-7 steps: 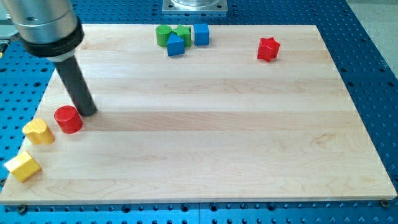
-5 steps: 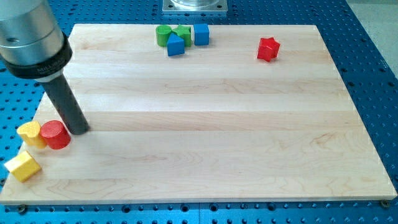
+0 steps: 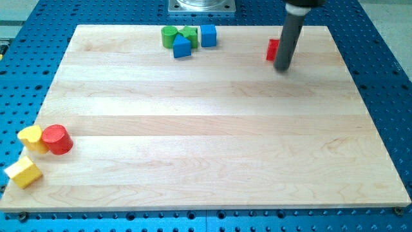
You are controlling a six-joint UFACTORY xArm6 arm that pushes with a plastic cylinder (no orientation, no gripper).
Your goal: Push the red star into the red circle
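Note:
The red star (image 3: 272, 49) lies near the view's top right of the wooden board, mostly hidden behind my rod. My tip (image 3: 282, 67) rests on the board just below and right of the star, close against it. The red circle (image 3: 57, 139), a short cylinder, stands far away at the view's left edge of the board, touching a yellow block (image 3: 31, 137) on its left.
A second yellow block (image 3: 24, 172) lies at the view's bottom left corner. At the view's top centre a cluster holds a green cylinder (image 3: 169, 37), another green block (image 3: 189, 33), a blue triangular block (image 3: 181, 47) and a blue cube (image 3: 208, 35). The board (image 3: 206, 129) sits on a blue perforated table.
My tip has left the red circle at the view's left and now stands by the red star at the top right. Earlier it pushed the circle left against the yellow block.

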